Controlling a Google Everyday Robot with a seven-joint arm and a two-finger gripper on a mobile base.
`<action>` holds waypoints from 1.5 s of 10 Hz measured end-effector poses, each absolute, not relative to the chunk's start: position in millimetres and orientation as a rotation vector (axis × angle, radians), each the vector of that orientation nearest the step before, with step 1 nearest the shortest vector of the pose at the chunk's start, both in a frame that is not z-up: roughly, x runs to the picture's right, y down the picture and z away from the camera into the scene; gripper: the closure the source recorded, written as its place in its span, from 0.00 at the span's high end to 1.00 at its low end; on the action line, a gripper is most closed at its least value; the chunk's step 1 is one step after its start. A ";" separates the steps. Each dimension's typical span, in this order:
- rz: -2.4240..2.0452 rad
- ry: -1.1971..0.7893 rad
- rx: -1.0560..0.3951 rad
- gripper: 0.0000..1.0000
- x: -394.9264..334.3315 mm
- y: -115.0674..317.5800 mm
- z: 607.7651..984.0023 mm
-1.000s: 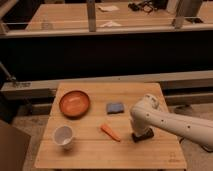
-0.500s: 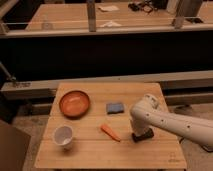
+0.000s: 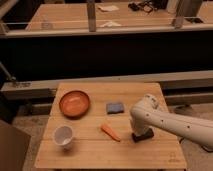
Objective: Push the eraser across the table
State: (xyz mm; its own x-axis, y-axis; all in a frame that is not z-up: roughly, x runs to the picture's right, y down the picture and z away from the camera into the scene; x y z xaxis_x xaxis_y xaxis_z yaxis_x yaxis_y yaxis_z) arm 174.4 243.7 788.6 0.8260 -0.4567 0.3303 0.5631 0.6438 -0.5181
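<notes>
No text, label, brand, number or sign can be read anywhere. The bench (image 3: 90, 151) shows only bare planks, and the white arm bears only small dark dots. The gripper (image 3: 141, 134), shut, sits at lower right of the frame, down at the black eraser (image 3: 146, 135).

Robot lab/workshop — long wooden benches (image 3: 120, 15) w/ metal rails (image 3: 100, 31), gripper (image 3: 141, 134) at small table (image 3: 165, 157).

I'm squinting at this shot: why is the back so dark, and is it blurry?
Camera view: the table is warmly lit, while the band behind it lies in deep shadow; the whole picture is soft. The gripper, shut, sits down at the black eraser, whose edges smear into its shadow.
</notes>
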 end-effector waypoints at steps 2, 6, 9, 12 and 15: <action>-0.588 -0.178 -0.647 0.03 173.8 243.7 788.6; -0.599 -0.184 -0.641 0.03 172.9 243.6 790.3; -0.604 -0.189 -0.637 0.03 172.6 243.8 791.0; -0.612 -0.196 -0.631 0.03 172.6 244.0 791.7; -0.615 -0.200 -0.627 0.03 171.6 243.9 791.8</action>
State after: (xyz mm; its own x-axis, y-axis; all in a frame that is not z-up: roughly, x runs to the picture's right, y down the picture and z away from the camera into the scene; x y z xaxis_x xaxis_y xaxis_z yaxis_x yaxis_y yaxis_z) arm 171.6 243.9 791.8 0.8047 -0.4767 0.3538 0.5936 0.6398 -0.4882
